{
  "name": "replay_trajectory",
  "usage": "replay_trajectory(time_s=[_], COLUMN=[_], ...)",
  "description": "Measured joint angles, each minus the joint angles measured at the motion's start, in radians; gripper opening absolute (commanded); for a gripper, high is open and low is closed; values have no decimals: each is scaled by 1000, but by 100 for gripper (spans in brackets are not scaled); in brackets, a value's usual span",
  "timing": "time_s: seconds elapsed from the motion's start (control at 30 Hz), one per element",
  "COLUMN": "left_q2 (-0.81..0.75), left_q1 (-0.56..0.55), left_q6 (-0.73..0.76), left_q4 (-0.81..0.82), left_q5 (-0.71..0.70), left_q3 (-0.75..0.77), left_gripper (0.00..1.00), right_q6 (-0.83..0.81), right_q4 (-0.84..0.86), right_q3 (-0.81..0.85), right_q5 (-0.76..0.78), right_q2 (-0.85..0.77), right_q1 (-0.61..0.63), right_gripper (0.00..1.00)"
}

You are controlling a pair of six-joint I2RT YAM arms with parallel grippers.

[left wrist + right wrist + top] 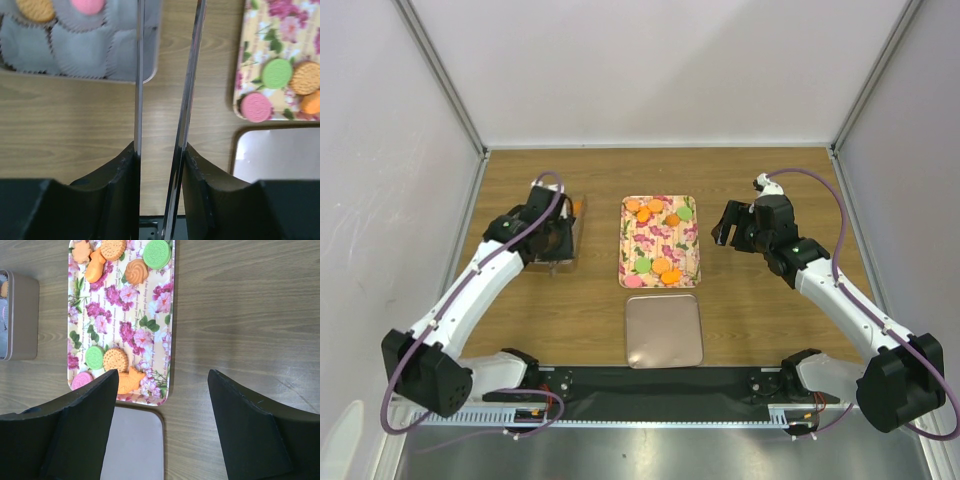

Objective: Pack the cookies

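Pinching metal tongs point(186, 100), the left gripper point(160, 152) hangs by the tin point(149, 50), centre-left. The right gripper point(162, 372) gapes wide beside the cookies point(116, 359).

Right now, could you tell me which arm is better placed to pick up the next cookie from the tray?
Probably left: the left gripper holds empty metal tongs over the table between the tin and the floral tray of cookies. The right gripper is open and bare beside the tray.

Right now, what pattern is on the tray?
The tray has pink flowers and green leaves on cream, clearest in the right wrist view.
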Motion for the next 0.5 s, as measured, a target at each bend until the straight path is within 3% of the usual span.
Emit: replay_trajectory(time_s=[0.27,0.5], left_q2=[-64,-63], left_q1=[149,183], left_q6=[26,40], left_q4=[-27,-20], left_q5=[57,98], left_q3=[-110,-142], left_gripper=[42,43], right_q6=[0,0], right_q4=[0,0], right_q3=[0,0], right_q5=[-4,-5], right_q2=[0,0], right_q1=[0,0], right_gripper=[78,78])
